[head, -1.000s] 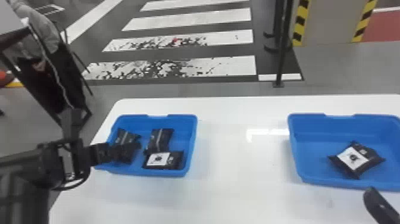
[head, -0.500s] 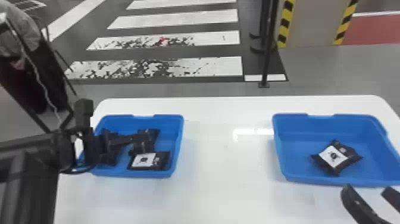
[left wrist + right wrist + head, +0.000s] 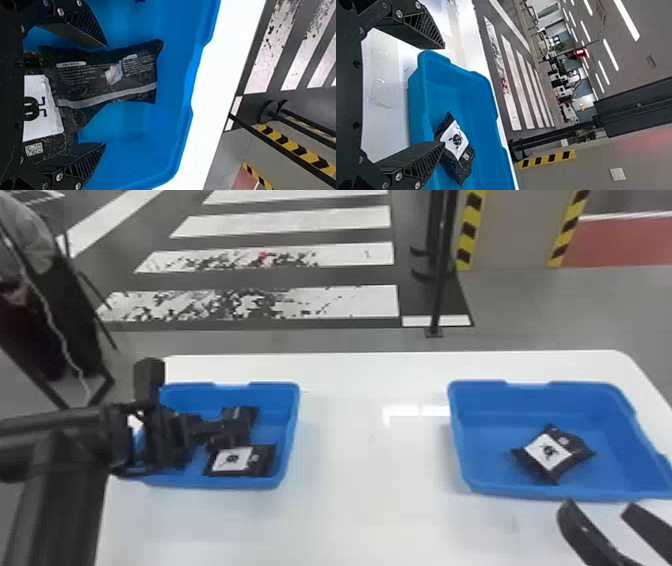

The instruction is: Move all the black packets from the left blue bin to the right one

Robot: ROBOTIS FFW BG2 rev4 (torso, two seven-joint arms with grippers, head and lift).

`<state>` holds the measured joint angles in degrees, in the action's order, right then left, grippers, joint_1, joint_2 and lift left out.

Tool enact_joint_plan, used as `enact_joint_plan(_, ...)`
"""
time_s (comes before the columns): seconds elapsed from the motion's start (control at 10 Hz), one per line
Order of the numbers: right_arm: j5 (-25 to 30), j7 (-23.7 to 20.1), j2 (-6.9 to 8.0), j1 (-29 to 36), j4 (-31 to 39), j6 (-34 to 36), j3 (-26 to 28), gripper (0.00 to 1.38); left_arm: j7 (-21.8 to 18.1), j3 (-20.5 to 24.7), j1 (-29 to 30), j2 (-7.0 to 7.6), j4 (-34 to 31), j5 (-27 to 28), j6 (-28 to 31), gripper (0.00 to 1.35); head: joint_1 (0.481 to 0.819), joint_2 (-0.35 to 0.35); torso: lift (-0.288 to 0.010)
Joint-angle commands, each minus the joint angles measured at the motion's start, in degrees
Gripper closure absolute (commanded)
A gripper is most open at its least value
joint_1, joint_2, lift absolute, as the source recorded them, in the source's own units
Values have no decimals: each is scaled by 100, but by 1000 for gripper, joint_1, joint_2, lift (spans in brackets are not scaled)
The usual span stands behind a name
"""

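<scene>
My left gripper [image 3: 212, 435] is over the left blue bin [image 3: 295, 410], above a black packet [image 3: 241, 420] at the back and beside a white-labelled packet [image 3: 240, 461] at the front. In the left wrist view the left gripper [image 3: 106, 95] stands open, with the back packet [image 3: 107, 75] between its fingers and the labelled packet [image 3: 41, 111] nearer the palm. My right gripper [image 3: 595, 505] is open in front of the right blue bin [image 3: 530, 491], which holds one packet [image 3: 552, 452]. The right wrist view shows the right gripper [image 3: 443, 95] with nothing gripped.
Both bins rest on a white table [image 3: 370, 500], with a stretch of tabletop between them. A thin black post [image 3: 440, 280] stands on the floor behind the table, and a dark chair [image 3: 55, 320] is at the back left.
My left gripper has moved right, deeper over the left bin, to the back packet. The head view has shifted, so the bins appear farther left, and more of the right gripper shows.
</scene>
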<state>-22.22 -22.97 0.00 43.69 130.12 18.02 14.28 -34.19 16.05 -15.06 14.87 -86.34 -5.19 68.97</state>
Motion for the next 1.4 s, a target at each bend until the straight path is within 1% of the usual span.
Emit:
enact_joint_plan(0.0,-18,-15,5,-38,-54,12,0,176,27,-17,-210,7,373,39,-119,193,695,131,-139)
enact_joint_plan(0.1,-18,-32,5,-52,-82,26,0,176,27,-165,-351,69,598,-7,-176,277,695,133,-139)
enact_joint_plan(0.2,-29,-41,5,-66,-110,40,0,176,18,-383,-421,174,809,-293,-162,671,695,133,-139)
enact_joint_plan(0.3,-63,-50,5,-52,-110,40,0,176,18,-371,-365,174,823,-327,-218,1023,695,123,-139)
enact_joint_plan(0.4,-121,-41,5,-52,-124,40,0,176,0,-383,-309,165,823,-327,-148,1159,695,117,-139)
enact_joint_plan(0.5,-121,-50,5,-52,-110,40,0,176,-70,-383,-266,165,823,-315,-190,1211,695,113,-139)
enact_joint_plan(0.6,-121,-58,5,-38,-110,40,0,174,-219,-383,-266,183,795,-258,-358,1211,695,111,-139)
enact_joint_plan(0.7,-143,-67,5,-38,-110,40,0,176,-377,-394,-238,218,612,-201,-344,1211,695,108,-139)
enact_joint_plan(0.8,-143,-76,5,-38,-96,40,0,176,-430,-337,-27,236,134,-315,-148,1211,695,107,-139)
enact_joint_plan(1.0,-143,-85,5,-38,-54,40,0,176,-571,-143,465,244,-977,-464,21,1211,695,106,-139)
enact_joint_plan(1.1,-143,-94,5,-38,-12,40,0,176,-580,-97,746,244,-1497,-704,77,1211,695,103,-139)
enact_joint_plan(1.2,-200,-138,5,-52,31,68,-23,174,-588,-97,1070,200,-2201,-1012,77,1211,695,93,-139)
enact_joint_plan(1.3,-269,-190,5,-66,171,251,-68,174,-659,-108,1252,130,-2721,-1024,49,1211,695,85,-139)
